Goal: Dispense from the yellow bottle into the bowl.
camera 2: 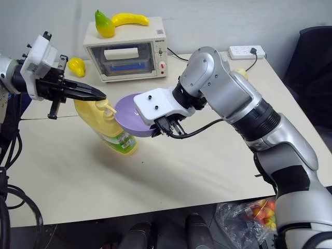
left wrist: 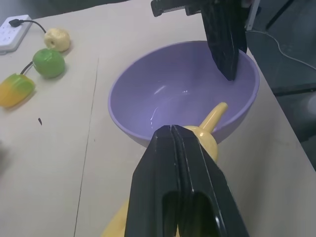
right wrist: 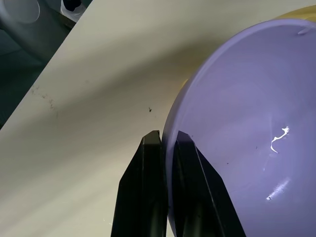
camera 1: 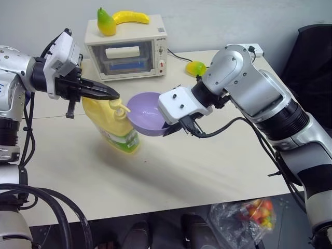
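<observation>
The yellow bottle stands on the table with its pump top and spout pointing over the rim of the bowl. My left gripper is shut and empty, its tips right over the pump head; contact cannot be made out. The lavender bowl is held tilted beside the bottle, well above the table. My right gripper is shut on the bowl's rim, one finger inside and one outside. A thin pale streak of liquid lies inside the bowl.
A small toaster oven stands at the back with a pear and a banana on top. Toy fruits and a power strip lie at the back right. A bag of fruit sits on the floor.
</observation>
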Controlling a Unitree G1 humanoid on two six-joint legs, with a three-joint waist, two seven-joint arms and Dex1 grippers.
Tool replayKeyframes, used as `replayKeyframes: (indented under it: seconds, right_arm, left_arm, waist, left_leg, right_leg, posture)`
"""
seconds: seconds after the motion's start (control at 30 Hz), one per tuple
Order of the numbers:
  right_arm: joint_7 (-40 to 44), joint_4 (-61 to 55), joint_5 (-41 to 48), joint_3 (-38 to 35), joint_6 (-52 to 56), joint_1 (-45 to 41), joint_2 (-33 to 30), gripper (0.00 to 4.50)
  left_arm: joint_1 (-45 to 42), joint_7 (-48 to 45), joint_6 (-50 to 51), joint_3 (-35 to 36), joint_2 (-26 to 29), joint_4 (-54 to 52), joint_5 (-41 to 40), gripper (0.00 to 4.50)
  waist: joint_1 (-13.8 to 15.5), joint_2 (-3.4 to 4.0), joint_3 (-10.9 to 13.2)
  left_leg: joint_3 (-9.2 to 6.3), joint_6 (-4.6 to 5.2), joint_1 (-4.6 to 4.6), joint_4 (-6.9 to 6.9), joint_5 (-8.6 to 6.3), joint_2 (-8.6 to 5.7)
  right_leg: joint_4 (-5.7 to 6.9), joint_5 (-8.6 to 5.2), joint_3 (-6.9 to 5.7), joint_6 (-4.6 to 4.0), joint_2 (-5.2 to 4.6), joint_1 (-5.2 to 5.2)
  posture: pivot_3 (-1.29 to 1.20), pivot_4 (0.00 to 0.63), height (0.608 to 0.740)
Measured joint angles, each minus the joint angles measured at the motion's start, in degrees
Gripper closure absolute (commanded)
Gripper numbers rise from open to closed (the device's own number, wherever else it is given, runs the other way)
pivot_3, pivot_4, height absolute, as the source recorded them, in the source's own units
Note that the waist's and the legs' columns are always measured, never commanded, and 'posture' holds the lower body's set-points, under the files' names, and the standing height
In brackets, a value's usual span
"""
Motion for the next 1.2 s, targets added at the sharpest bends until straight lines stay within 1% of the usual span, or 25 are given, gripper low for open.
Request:
replayKeyframes:
  seconds: [0.27, 0.43, 0.7, 0.9, 1.1, 1.2]
  right_arm:
    - [0.0, -0.3, -0.2, 0.0, 0.2, 0.0, 0.0, 4.50]
    - [0.0, -2.6, -0.8, 0.0, 1.1, 0.1, -0.2, 4.50]
    - [0.0, -4.6, -1.0, 0.0, 2.3, 0.1, -0.1, 4.50]
    - [0.0, -4.5, -1.3, 0.0, 2.2, 0.1, 0.3, 4.50]
    - [0.0, -3.4, -2.4, 0.0, 1.1, 0.1, 0.1, 4.50]
    - [0.1, -2.8, -3.1, 0.0, 0.4, 0.5, 0.0, 4.50]
  left_arm:
    - [0.2, 0.0, -1.1, -0.1, 0.0, -0.2, 0.0, 4.47]
    - [0.5, 0.0, -1.1, 0.1, 0.2, -0.9, 0.0, 4.47]
    - [2.7, 0.0, -0.6, 0.8, 1.7, -4.5, -1.0, 4.47]
    - [4.4, 0.0, -2.5, 1.9, 2.0, -5.4, -0.9, 4.47]
    - [2.3, 0.0, -2.7, 2.1, -0.3, -2.7, 0.9, 4.47]
    - [0.8, 0.0, -0.9, 1.9, -1.7, -1.5, 1.1, 4.47]
  waist:
    - [0.0, 0.00, 0.0]
    - [0.0, 0.00, 0.0]
    - [0.0, 0.00, 0.0]
    - [0.1, 0.00, 0.0]
    - [0.1, 0.00, 0.0]
    - [0.0, -0.01, 0.0]
  left_leg:
    - [0.00, 0.00, 0.00, 0.02, 0.00, 0.00]
    - [0.00, 0.00, 0.01, 0.02, 0.00, 0.00]
    - [0.00, 0.00, 0.03, 0.04, 0.00, 0.00]
    - [0.01, 0.00, 0.05, 0.07, 0.00, 0.00]
    - [0.01, 0.01, 0.05, 0.11, -0.01, -0.03]
    - [0.01, 0.02, 0.04, 0.09, -0.01, -0.03]
  right_leg:
    - [0.02, 0.00, 0.00, 0.00, 0.00, 0.00]
    - [0.03, 0.00, 0.01, 0.00, 0.00, 0.00]
    - [0.06, 0.00, 0.02, 0.00, 0.00, 0.02]
    - [0.09, 0.00, 0.02, 0.00, 0.00, 0.04]
    - [0.14, 0.00, 0.01, 0.00, 0.02, 0.05]
    - [0.14, 0.00, 0.02, 0.00, 0.03, 0.03]
  posture:
    - [0.00, 0.150, 0.740]
    - [0.00, 0.150, 0.740]
    - [0.00, 0.150, 0.740]
    - [0.00, 0.150, 0.740]
    - [0.00, 0.150, 0.740]
    - [0.00, 0.150, 0.740]
